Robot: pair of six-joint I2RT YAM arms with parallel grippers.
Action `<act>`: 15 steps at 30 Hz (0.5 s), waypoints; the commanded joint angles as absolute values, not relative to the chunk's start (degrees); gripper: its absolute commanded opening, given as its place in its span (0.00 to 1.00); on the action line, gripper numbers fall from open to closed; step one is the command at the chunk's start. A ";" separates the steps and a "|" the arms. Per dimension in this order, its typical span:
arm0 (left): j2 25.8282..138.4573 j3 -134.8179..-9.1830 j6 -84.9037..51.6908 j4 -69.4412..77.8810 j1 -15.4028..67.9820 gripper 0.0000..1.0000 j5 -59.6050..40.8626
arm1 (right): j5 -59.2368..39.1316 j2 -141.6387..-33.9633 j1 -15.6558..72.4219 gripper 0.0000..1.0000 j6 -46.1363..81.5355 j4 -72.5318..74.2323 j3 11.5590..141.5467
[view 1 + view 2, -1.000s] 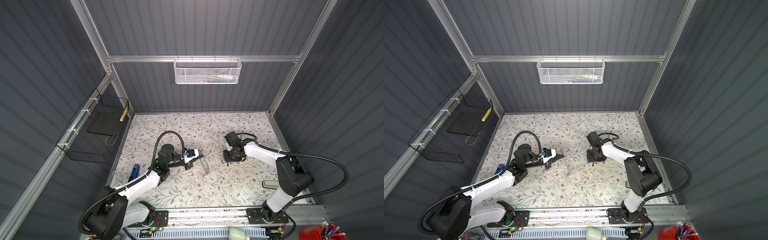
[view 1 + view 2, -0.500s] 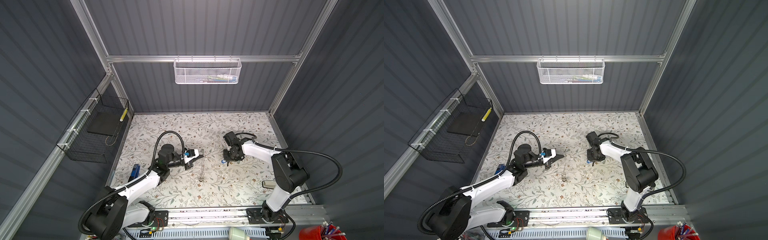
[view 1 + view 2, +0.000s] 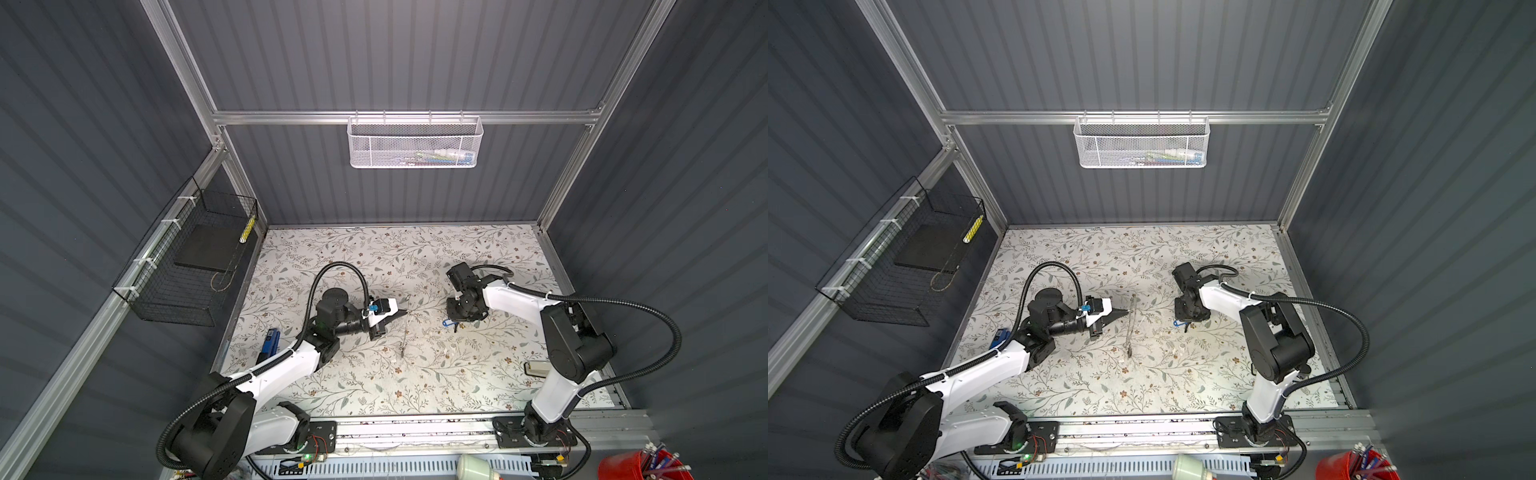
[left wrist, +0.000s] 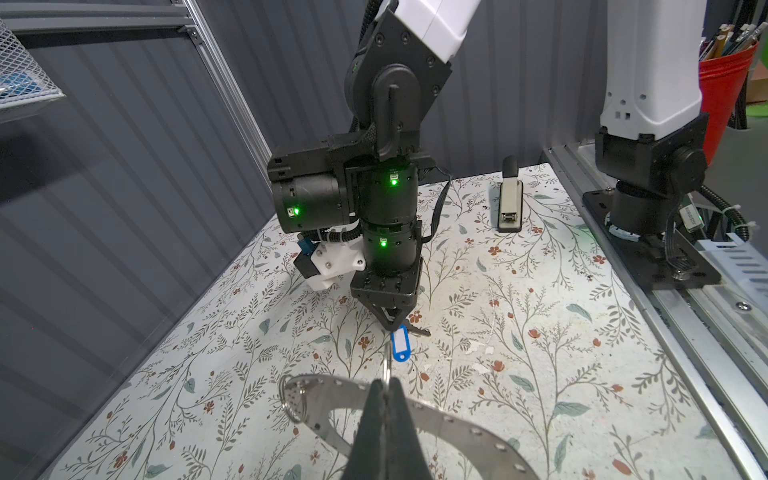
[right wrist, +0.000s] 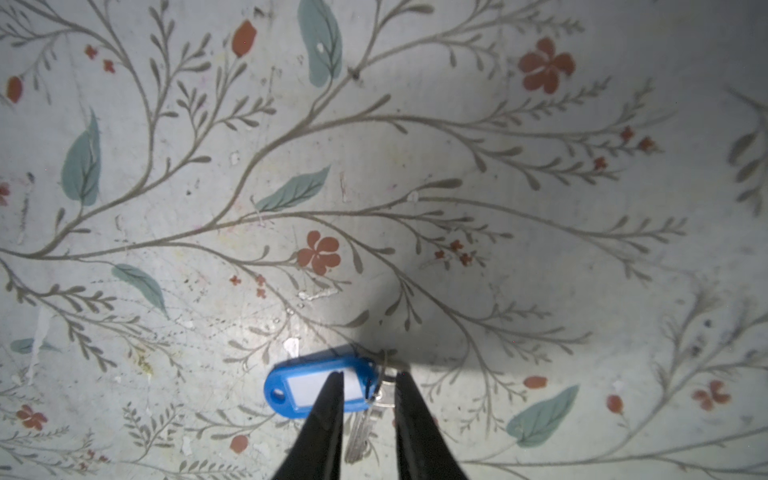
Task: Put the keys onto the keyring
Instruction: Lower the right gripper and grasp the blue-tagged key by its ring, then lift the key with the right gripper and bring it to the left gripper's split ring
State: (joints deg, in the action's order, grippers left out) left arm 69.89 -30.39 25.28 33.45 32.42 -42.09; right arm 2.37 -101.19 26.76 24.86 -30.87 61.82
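judging from how things lie, the task is in its early part: no key is threaded on yet, and the pick-up of one key is under way.

the left gripper [image 4: 385, 388] is clamped tight on the band of the wide, flat, thin grey metal keyring with small holes around its band [image 4: 451, 422]. the keyring stands out to both sides of the fingertips and is raised off the floral-print table [image 5: 498, 208]. in both top views it shows edge-on as a thin line just ahead of the tips [image 3: 406, 324]. a small wire split ring [image 4: 293, 401] hangs on the band, off to one side of the grip.

the right gripper [image 5: 369, 376] points straight down with its jaws apart. the silvery key [image 5: 361, 432] lies flat on the table directly beneath it, its head in the gap between the fingers. the key's blue plastic tag with a white label [image 5: 299, 388] passes under one finger and sticks out to the side. no grip is made yet.

what is left, as i judge it: close on this key, lift it, carry it to the held keyring and thread it on. the black oval key i cannot pick out.
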 commanded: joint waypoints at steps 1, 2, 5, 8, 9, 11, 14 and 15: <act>70.15 -31.46 26.02 34.28 32.26 0.00 -43.33 | 2.30 -102.61 26.61 0.24 24.79 -31.61 63.09; 70.14 -31.46 26.01 34.30 32.21 0.00 -43.31 | 2.21 -102.74 26.62 0.23 24.79 -31.57 63.08; 70.24 -31.55 25.83 34.37 32.21 0.00 -43.59 | 2.41 -102.66 26.61 0.20 24.70 -31.70 63.06; 70.41 -31.55 25.74 34.47 32.25 0.00 -43.68 | 2.54 -102.41 26.62 0.17 24.52 -31.90 63.10; 70.46 -31.55 25.75 34.50 32.26 0.00 -43.68 | 2.47 -102.44 26.60 0.16 24.44 -31.90 62.97; 70.41 -31.44 25.60 34.68 32.23 0.00 -43.76 | 2.30 -102.31 26.70 0.13 24.04 -31.97 63.10; 70.57 -31.35 25.31 35.21 32.26 0.00 -43.86 | 2.62 -101.75 26.71 0.10 23.53 -32.30 63.28; 70.58 -31.36 25.31 35.22 32.21 0.00 -43.92 | 2.78 -101.69 26.70 0.09 23.30 -32.49 63.28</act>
State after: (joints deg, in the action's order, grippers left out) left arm 70.04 -30.39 25.23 33.50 32.42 -42.24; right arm 2.35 -102.32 26.76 24.05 -30.96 61.95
